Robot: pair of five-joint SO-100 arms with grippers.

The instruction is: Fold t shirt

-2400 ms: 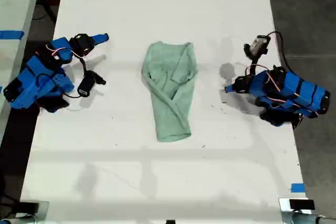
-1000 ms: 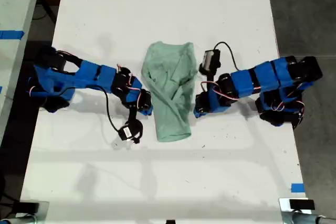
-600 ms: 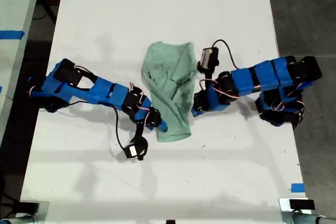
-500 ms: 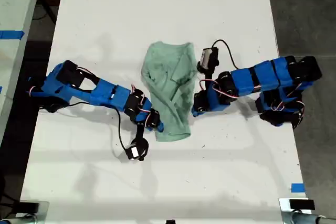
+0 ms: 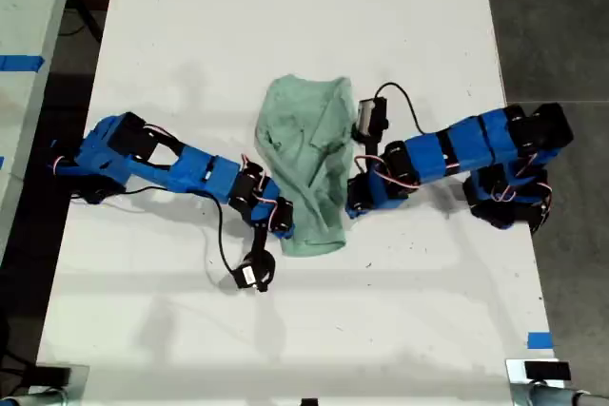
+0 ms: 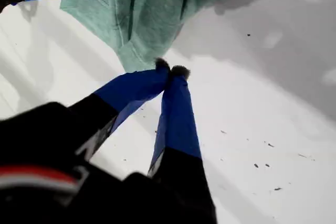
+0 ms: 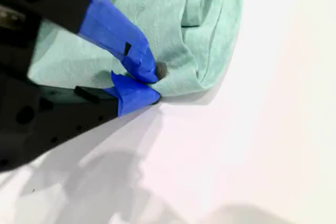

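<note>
You see the t shirt (image 5: 309, 168) lying in the middle of the white table (image 5: 285, 16), a pale mint bundle set lengthwise. Its wider end is on the far side and its narrower, rounded end is nearer you. The cloth is wrinkled, with folds running along its length.

My first gripper (image 5: 284, 225) reaches in from the exterior view's right and meets the shirt's right edge close to the near end. In the first wrist view its two blue fingers (image 6: 176, 108) are pressed together, tips touching right at the hem. You cannot tell from these pictures whether any cloth is caught between them. That arm's wrist camera (image 5: 252, 275) stands on the far side of the gripper, beside the shirt.

My second gripper (image 5: 353, 204) comes in from the exterior view's left and sits at the shirt's left edge, roughly level with the first. In the second wrist view one blue finger (image 7: 118, 32) lies on top of the fabric and the other sits at the table beside the edge. The pair is pinching the rolled edge fold. Its wrist camera (image 5: 369, 116) stands on the near side of the gripper, over the table.

The two grippers flank the narrow near part of the shirt, with the fabric between them.
</note>
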